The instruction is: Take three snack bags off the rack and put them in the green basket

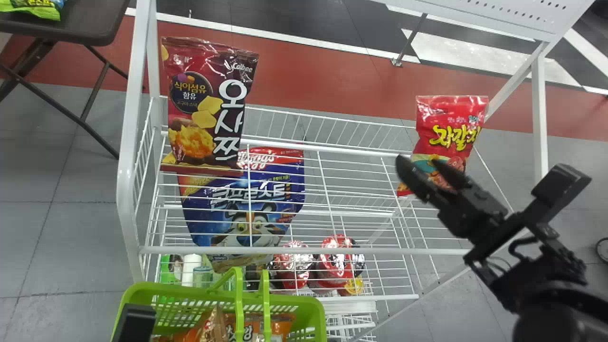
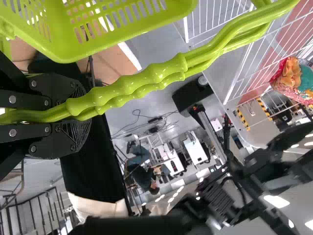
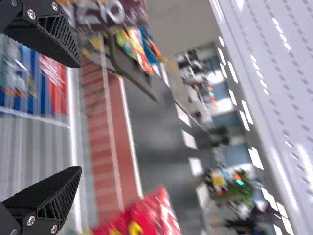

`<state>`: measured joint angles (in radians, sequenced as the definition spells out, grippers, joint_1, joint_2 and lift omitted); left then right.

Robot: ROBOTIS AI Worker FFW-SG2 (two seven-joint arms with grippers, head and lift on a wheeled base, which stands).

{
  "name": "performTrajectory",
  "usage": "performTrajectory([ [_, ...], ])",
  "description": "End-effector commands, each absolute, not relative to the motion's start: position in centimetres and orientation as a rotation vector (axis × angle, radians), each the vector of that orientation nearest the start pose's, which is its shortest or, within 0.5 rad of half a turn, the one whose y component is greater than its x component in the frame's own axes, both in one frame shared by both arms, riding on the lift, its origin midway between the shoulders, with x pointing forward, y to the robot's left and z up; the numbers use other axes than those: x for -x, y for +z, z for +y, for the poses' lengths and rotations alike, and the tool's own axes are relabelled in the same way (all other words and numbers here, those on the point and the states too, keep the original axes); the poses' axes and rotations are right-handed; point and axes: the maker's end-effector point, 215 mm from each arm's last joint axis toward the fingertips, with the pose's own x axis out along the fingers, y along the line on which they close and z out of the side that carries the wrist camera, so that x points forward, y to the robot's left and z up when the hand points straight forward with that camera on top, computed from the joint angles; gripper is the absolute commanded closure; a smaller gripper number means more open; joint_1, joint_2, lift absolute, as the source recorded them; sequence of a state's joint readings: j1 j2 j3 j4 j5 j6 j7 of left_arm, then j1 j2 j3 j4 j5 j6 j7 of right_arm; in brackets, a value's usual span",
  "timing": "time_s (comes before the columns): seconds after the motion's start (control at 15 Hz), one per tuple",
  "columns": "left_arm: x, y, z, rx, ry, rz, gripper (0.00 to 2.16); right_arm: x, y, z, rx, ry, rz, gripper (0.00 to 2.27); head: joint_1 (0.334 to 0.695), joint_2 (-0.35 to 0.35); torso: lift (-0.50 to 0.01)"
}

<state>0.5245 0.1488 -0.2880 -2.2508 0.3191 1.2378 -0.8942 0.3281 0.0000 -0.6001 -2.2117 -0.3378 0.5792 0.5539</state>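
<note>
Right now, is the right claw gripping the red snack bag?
No, the right claw stands wide open, with the red snack bag outside its fingers.

The basket (image 2: 54, 49) looks like smooth, glossy plastic, and its handles (image 2: 132, 88) share that shine over rounded ridges. The rack (image 1: 126, 180) looks like smooth painted metal, with slender wires and a perforated panel (image 1: 503, 14). The maroon bag (image 1: 204, 71) and red bag (image 1: 449, 123) are shiny, creased plastic film. The right gripper (image 1: 422, 164) has matt, rough-faced jaws.
</note>
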Motion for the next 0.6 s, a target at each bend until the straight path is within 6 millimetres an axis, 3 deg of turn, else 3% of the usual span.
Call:
performTrajectory([
  [0.0,-14.2,-41.8,-6.4,0.615,-1.296,1.056,1.24,-46.7,-28.0,-43.8,-0.14,-0.026,0.037,0.06,0.695,-0.35,-0.026],
  [0.13,-14.3,-41.8,-6.2,0.611,-1.294,1.057,1.24,-48.3,-29.7,-48.2,-0.11,-0.139,0.039,0.07,0.695,-0.35,-0.026],
  [0.33,-14.4,-41.8,-6.3,0.61,-1.299,1.059,1.24,-49.6,-33.2,-52.5,-0.124,-0.195,0.106,0.08,0.695,-0.35,-0.026],
  [0.53,-14.6,-41.9,-6.3,0.605,-1.298,1.064,1.24,-50.2,-35.3,-54.3,-0.085,-0.167,0.167,0.09,0.695,-0.35,-0.026],
])
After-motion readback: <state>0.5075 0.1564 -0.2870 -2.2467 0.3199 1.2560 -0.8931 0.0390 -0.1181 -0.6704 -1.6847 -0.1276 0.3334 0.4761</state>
